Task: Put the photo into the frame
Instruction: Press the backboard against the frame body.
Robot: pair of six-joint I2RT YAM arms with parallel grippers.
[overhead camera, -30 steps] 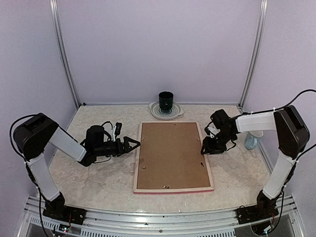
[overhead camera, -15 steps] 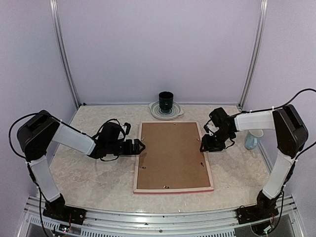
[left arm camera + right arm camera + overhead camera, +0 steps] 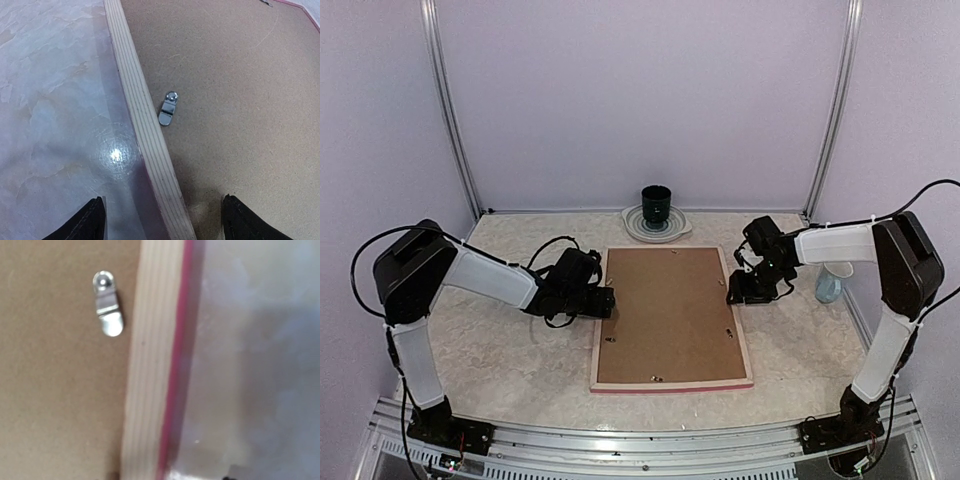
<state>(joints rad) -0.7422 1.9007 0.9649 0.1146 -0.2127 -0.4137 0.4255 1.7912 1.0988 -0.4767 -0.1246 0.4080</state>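
Both arms reach inward, low — left hand (image 3: 608,300) spread, right hand (image 3: 732,297) unclear.

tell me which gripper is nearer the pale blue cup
Right. The right gripper is at the frame's right edge, left of the pale blue cup; the left gripper is across the frame, at its left edge.
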